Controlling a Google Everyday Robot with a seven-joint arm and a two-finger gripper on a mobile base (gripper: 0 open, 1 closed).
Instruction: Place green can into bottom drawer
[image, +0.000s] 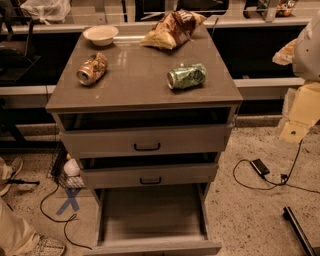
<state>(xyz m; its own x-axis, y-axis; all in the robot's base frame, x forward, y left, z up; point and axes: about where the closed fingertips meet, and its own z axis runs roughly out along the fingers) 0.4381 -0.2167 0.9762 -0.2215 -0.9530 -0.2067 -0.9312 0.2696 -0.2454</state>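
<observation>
One green can (186, 76) lies on its side on the cabinet top (135, 75), right of centre. We see the bottom drawer (150, 215) pulled out below. The gripper (300, 117) hangs at the right edge, well apart from the can; we cannot tell its state.

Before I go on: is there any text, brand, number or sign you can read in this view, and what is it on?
"X": blue mark, left of the bottom drawer.
green can: leafy print, lettering unreadable.
orange-brown can: label unreadable.
snack bag: print unreadable.
Drawer fronts: no labels seen.
gripper: no text seen.
</observation>
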